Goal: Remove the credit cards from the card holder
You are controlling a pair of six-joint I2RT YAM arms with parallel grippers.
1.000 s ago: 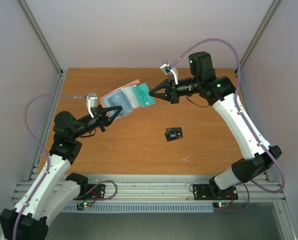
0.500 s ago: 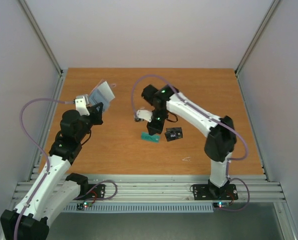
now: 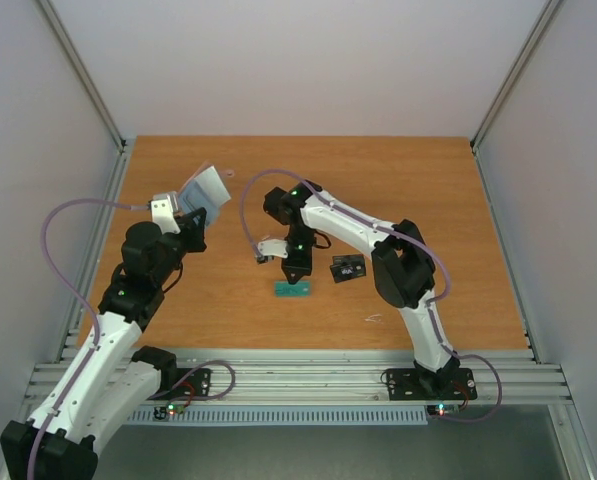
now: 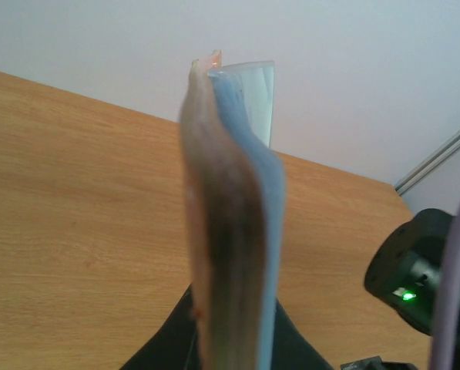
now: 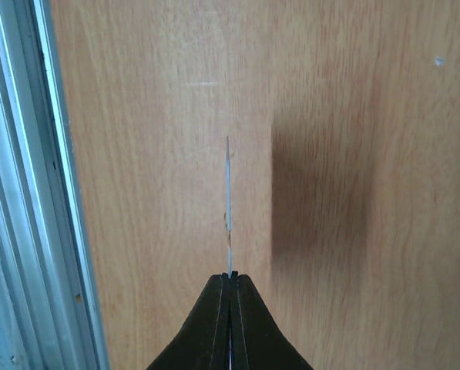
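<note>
**Green card held low over the desk, holder kept aloft**

The left gripper (image 3: pixel 191 214) is clamped on the lower edge of the card holder (image 3: pixel 206 187). It holds the holder upright in the air above the left side of the desk (image 3: pixel 428 200), toward the far-left corner. Lifted and steadied like this, the holder probably just stays out of the other arm's way. The left wrist view shows it edge-on, tan outside and blue-grey inside, nearly folded, so its pockets cannot be read.

The right gripper (image 3: pixel 295 272) points straight down near the middle of the desk, toward the near edge. Its jaws are pinched tight on the green card (image 3: pixel 294 290), which hangs edge-down below the fingertips. Whether the card's lower edge touches the wood cannot be told. Held this low, it would drop only a little on release.

Two overlapping black cards lie flat just to the right, apart from the green one. That suggests the cards are being gathered in one spot.
</note>
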